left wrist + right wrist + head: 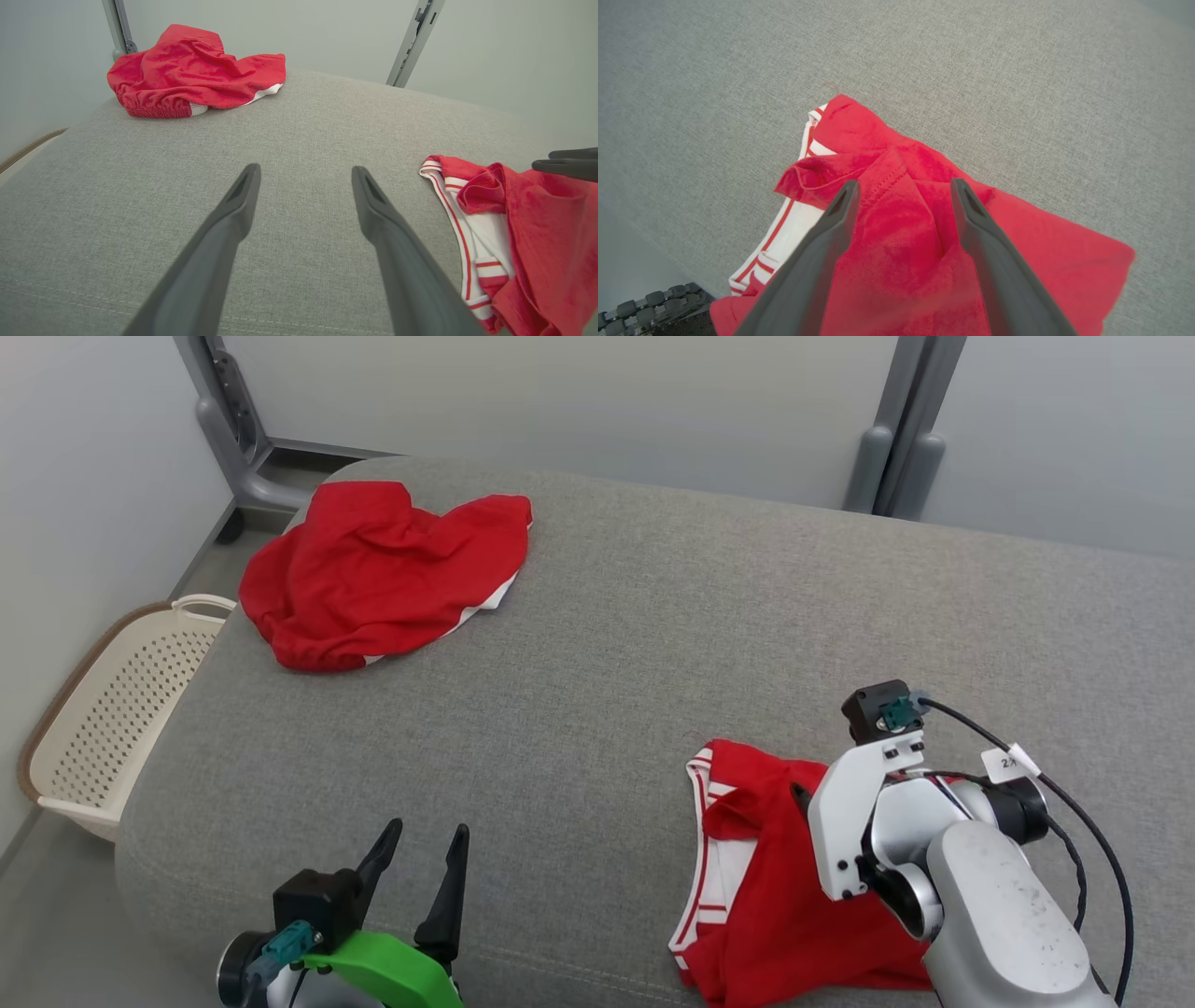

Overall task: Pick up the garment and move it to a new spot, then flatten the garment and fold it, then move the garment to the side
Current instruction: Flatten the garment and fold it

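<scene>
Your right gripper point(903, 184), fingers spread and holding nothing, hovers directly over the crumpled red garment point(766, 905) at five o'clock on the grey cushion point(653, 616), its long axis running ten-to-four, while the left gripper point(427, 831), equally spread, waits at seven o'clock, farther off.

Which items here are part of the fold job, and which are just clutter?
Job: near red garment with white trim; right gripper, open over it; left gripper, open; grey cushion.
Lying about: far crumpled red garment, probably; white basket.
</scene>
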### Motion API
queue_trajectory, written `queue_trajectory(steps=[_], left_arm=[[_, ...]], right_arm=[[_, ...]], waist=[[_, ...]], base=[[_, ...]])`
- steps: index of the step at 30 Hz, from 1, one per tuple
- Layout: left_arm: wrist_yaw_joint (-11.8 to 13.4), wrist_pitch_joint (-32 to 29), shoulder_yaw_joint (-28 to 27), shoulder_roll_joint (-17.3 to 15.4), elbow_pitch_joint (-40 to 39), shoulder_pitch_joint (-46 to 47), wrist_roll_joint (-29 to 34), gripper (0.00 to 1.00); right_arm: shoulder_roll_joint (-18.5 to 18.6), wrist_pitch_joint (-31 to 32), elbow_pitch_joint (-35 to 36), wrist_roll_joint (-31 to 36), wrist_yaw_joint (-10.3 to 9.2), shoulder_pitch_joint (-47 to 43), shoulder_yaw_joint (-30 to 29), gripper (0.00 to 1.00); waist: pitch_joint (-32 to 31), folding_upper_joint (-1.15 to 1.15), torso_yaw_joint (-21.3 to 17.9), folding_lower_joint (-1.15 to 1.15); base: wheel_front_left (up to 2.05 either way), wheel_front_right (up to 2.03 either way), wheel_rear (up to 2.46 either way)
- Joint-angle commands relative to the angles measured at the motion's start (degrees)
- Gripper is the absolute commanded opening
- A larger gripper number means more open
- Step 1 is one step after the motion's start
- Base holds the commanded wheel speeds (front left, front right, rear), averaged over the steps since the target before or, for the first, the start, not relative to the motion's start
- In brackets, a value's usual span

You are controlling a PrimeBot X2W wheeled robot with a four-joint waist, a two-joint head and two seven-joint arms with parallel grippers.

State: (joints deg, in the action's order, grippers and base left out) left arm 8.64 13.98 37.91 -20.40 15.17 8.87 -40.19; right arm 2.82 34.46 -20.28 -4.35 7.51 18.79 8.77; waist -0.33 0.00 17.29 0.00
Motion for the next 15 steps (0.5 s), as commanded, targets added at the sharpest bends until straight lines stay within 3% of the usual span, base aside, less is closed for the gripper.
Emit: queue_trajectory(steps=[1,10,15], left_arm=[[-0.11,0.23,0.02,0.19,0.06,0.74,0.10,1.00],[-0.66,0.63,0.11,1.08,0.84,1.85,0.40,1.00],[-0.98,0.76,-0.02,1.61,1.30,2.33,0.44,1.00]], right_arm=[[0.16,0.35,-0.34,-0.30,-0.04,1.18,-0.23,1.00],[0.19,3.21,-3.20,-0.35,-0.04,3.86,0.01,1.00],[0.18,3.39,-4.56,0.20,-0.04,4.05,0.14,0.82]], waist=[[0.85,0.00,0.75,0.00],[3.00,0.00,2.38,0.00],[3.74,0.00,2.80,0.00]], base=[[0.00,0.00,0.00],[0.00,0.00,0.00],[0.00,0.00,0.00]])
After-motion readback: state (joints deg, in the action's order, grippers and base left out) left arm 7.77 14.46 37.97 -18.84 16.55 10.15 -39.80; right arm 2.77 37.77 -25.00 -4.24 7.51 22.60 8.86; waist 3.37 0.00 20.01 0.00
